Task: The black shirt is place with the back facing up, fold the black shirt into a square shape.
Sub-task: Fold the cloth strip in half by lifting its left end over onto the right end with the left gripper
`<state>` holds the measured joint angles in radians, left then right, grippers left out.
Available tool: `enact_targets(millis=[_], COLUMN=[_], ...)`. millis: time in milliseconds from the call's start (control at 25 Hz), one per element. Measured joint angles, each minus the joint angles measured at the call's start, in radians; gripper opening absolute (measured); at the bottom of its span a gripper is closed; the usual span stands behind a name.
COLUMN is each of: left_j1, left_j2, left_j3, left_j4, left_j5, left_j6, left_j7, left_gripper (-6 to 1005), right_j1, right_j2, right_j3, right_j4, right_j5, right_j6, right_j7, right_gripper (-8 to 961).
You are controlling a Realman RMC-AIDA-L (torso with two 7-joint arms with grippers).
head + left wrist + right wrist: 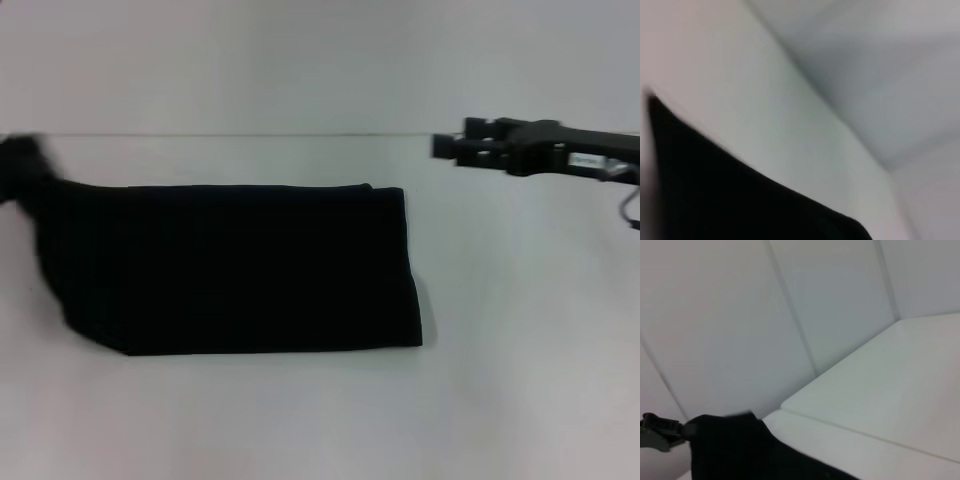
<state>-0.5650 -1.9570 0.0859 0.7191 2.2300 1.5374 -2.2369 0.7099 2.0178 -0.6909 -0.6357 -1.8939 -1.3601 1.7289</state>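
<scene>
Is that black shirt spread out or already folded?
Folded: the black shirt lies as a sleeveless oblong band on the white table, its left end lifted at the left gripper.

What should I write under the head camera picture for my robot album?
Folded black shirt on the white table; left gripper at its corner, right gripper hovering away.

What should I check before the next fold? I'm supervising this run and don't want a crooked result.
1. The black shirt lies flat as a long band on the table: ok over most of it.
2. Its right end is straight and squared: ok.
3. Its left end is flat: not ok, it rises in a bunch at the left gripper.
4. Left gripper's hold on the cloth: ok, the jaws are closed on the fabric.
5. Right gripper is off the shirt, in the air beyond its far right corner: ok.
6. Shirt folded to a square: not ok, it is much wider than deep.
</scene>
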Motion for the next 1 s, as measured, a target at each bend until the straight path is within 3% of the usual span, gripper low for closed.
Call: enact_targets(millis=[120,200,320,360,440,560,680,800,1000], left_j1=[-0.106,-0.170,-0.256,-0.279,-0.299,-0.321,-0.300,-0.269,-0.231], left_j2=[-0.026,-0.059,-0.148,-0.190,-0.208,-0.212,-0.218,-0.219,-0.215], left_j3=[0.119,0.169,0.252,0.294,0.322,0.309,0.232,0.159,0.139], left_j4=[-0.110,-0.157,-0.194,-0.226,-0.307,-0.542,-0.693,-0.766,-0.746], left_j5=[-0.053,-0.062,-0.063,-0.066,-0.087,-0.163,-0.232,-0.244,-0.238], left_j6=[0.002,-0.012,-0.077,-0.151,-0.255,-0.418,-0.458,-0.378,-0.152], left_j7=[0.034,0.057,0.094,0.115,0.152,0.296,0.504,0.668,0.718], left_gripper=[32,33,34,34,35,35,56,118,220], right_j1=[-0.053,-0.083,-0.117,-0.127,-0.140,-0.152,-0.154,-0.155,-0.148], right_j2=[-0.031,-0.049,-0.076,-0.085,-0.097,-0.110,-0.117,-0.126,-0.128], right_j3=[0.026,0.050,0.079,0.085,0.094,0.097,0.097,0.097,0.091], right_j4=[-0.008,-0.012,-0.013,-0.014,-0.015,-0.021,-0.023,-0.021,-0.020], right_j5=[0.045,0.058,0.062,0.063,0.062,0.058,0.046,0.037,0.010], right_j6=[-0.043,-0.071,-0.113,-0.123,-0.135,-0.145,-0.141,-0.131,-0.113], right_j7=[-0.004,-0.007,-0.009,-0.009,-0.011,-0.013,-0.013,-0.005,0.064], right_gripper=[891,891,890,890,890,890,889,888,887])
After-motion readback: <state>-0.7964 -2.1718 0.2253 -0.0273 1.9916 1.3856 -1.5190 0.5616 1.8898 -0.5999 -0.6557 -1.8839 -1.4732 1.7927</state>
